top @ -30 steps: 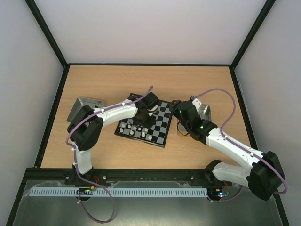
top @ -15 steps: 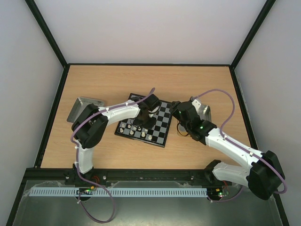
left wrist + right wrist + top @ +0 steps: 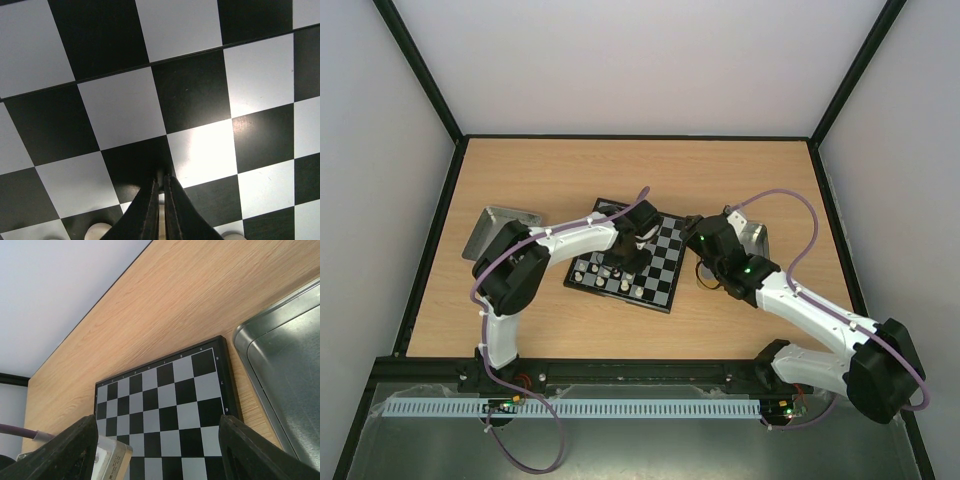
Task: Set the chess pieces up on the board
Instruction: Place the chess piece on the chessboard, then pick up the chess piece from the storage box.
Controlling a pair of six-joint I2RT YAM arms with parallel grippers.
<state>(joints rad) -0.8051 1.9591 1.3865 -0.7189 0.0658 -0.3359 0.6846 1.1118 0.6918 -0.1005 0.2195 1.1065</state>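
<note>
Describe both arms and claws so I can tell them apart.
Alike: left arm and right arm have white links, bulky black joint housings and a looping purple cable. The right wrist shows green lights. The left claw and right claw have dark tapered fingers.

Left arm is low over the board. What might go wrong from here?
The left tool pinches what looks like a cream piece low over the board; on release it may tip or straddle squares.
A second cream piece stands close beside that tool, so opening could knock it.
The right tool, open, hovers near the board's edge by the tin; the arms could crowd each other.
</note>
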